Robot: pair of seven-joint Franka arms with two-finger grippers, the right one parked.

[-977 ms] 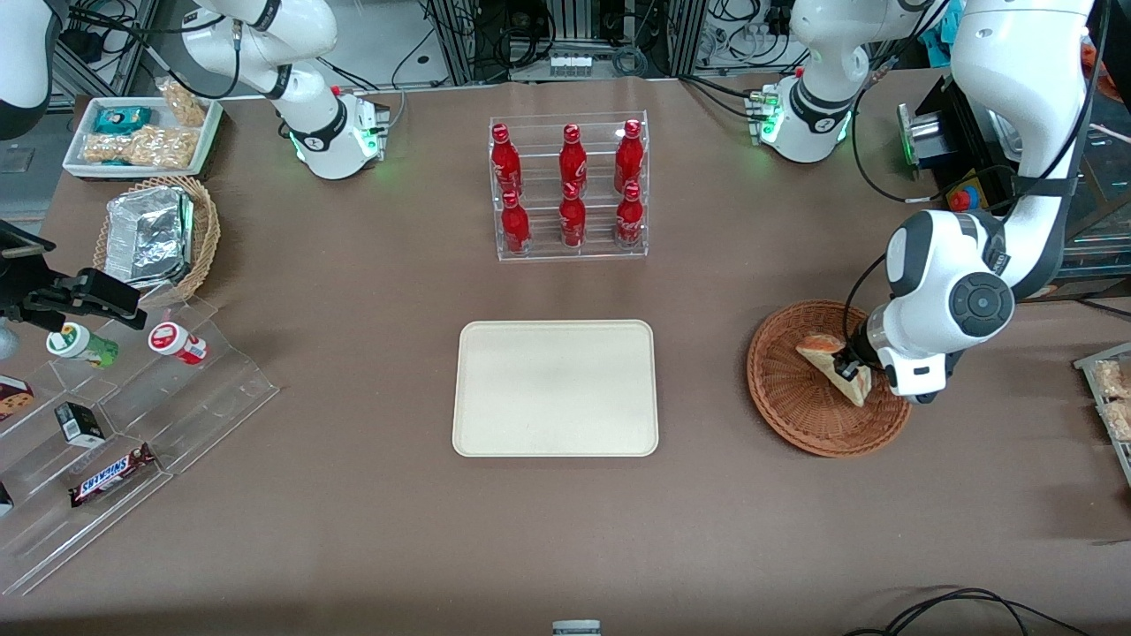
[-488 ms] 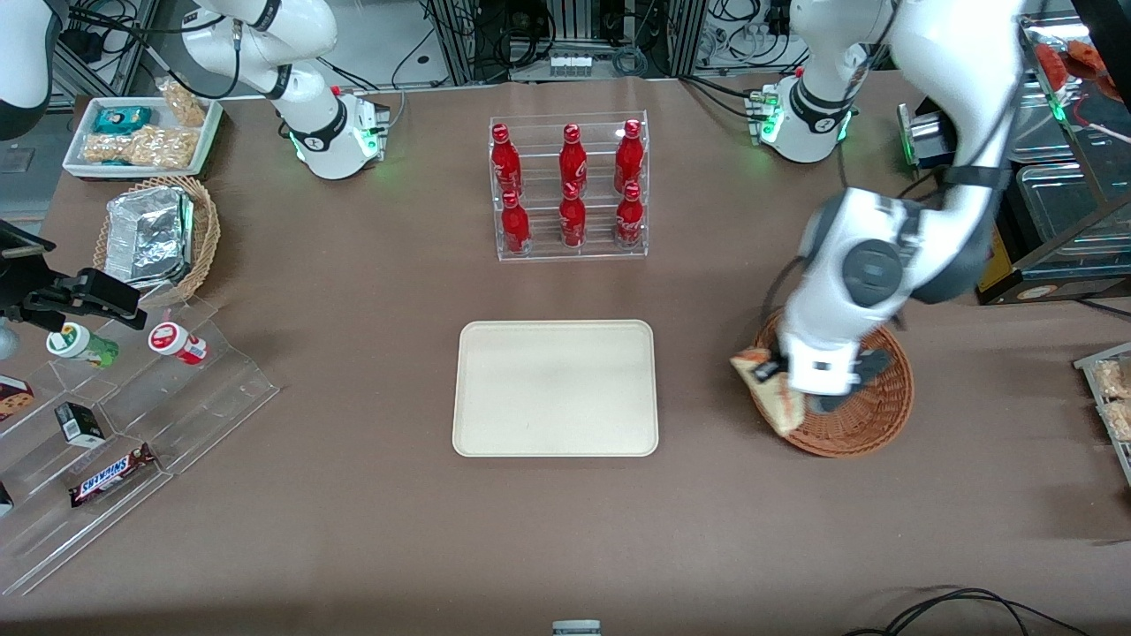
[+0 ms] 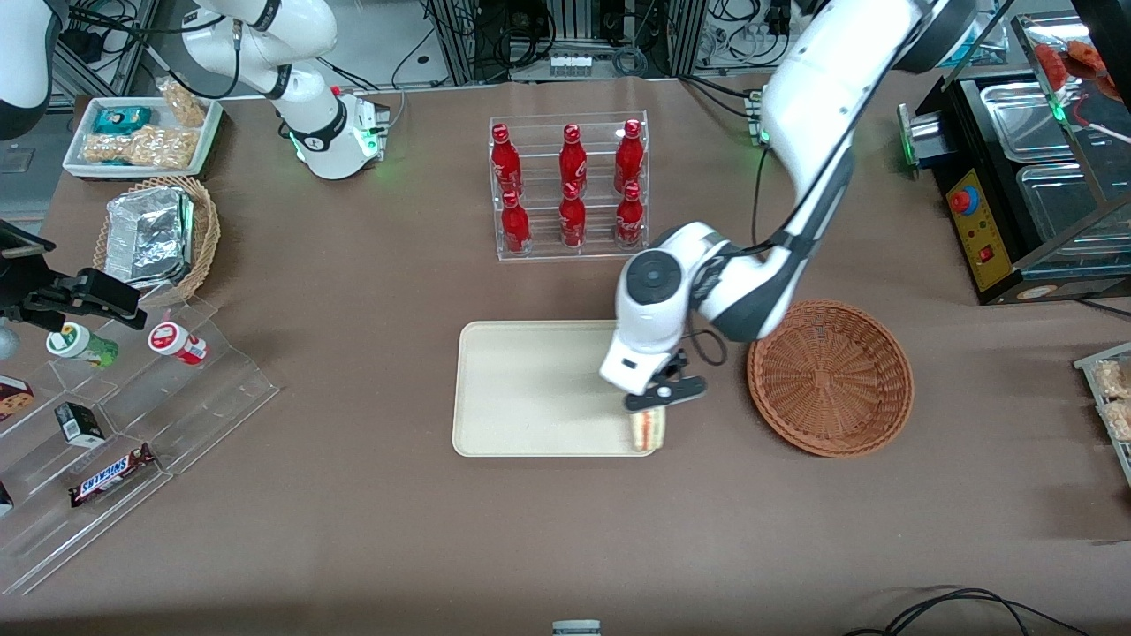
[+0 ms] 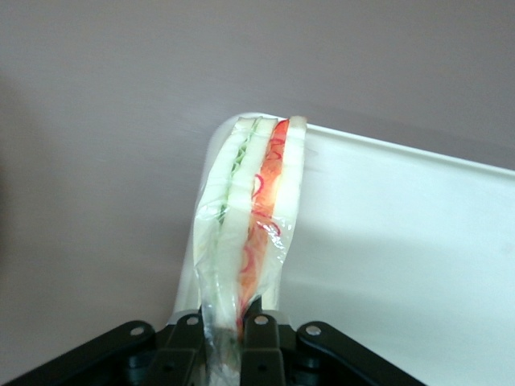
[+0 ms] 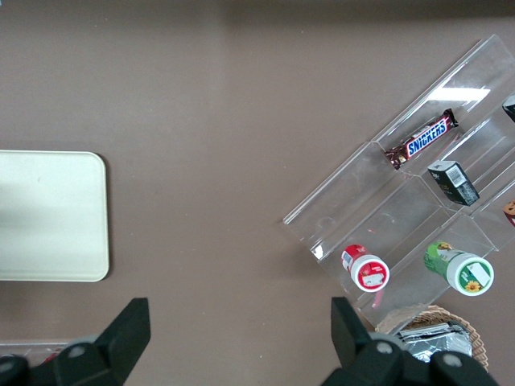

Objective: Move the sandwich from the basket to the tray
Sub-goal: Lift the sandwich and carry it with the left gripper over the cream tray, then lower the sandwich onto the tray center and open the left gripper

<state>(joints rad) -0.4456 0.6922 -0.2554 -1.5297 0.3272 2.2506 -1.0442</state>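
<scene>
My left gripper (image 3: 652, 408) is shut on the clear-wrapped sandwich (image 3: 647, 429), a white-bread wedge with orange-red and green filling. It holds the sandwich over the cream-beige tray (image 3: 530, 389), at the tray's corner nearest the front camera and the basket. In the left wrist view the sandwich (image 4: 249, 217) hangs from the gripper (image 4: 229, 342) above the tray's rounded corner (image 4: 386, 233); whether it touches the tray I cannot tell. The reddish-brown wicker basket (image 3: 831, 377) stands beside the tray, toward the working arm's end, with nothing in it.
A clear rack of red bottles (image 3: 570, 185) stands farther from the front camera than the tray. Toward the parked arm's end are a clear stepped stand with snacks (image 3: 115, 442), a tan basket with a foil pack (image 3: 155, 234) and a white snack tray (image 3: 141, 134).
My gripper lifted the sandwich out of the basket and carried it sideways to the tray's near corner. The basket now holds nothing.
</scene>
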